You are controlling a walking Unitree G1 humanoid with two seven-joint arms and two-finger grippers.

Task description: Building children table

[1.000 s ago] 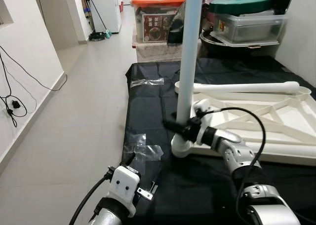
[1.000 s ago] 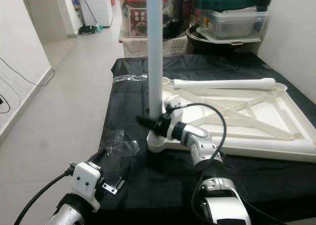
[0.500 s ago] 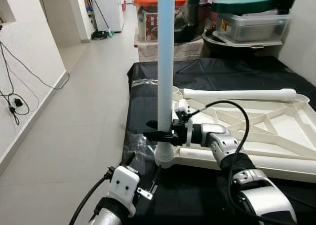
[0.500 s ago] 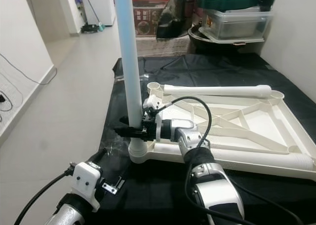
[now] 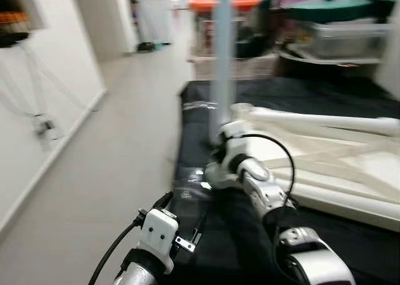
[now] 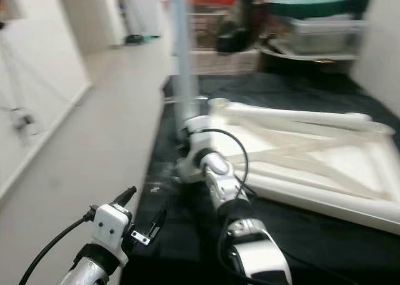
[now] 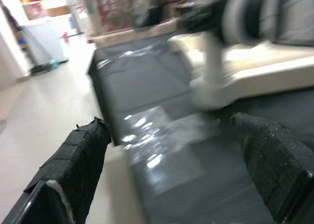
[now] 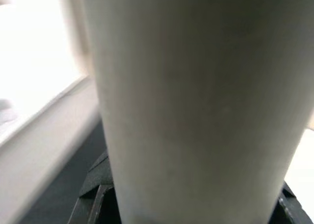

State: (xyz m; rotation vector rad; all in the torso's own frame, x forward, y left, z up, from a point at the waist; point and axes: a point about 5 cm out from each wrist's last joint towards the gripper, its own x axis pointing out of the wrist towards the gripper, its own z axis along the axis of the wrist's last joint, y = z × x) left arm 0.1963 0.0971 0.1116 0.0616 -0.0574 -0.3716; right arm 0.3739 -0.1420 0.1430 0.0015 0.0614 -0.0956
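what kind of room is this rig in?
Likely a home hallway or utility area. Pale tiled floor runs to a white appliance; lidded plastic storage bins are stacked behind the black-covered table, where the right gripper is at a white table leg.

1. I'm looking at a home hallway: pale tiled floor [image 5: 119, 147] is running left of the right gripper [image 5: 215, 149].
2. Beyond that gripper, lidded storage tubs [image 5: 340, 29] and a pot are sitting stacked.
3. A white appliance [image 5: 155, 16] is standing at the far end, cables [image 5: 40, 119] hanging on the wall.
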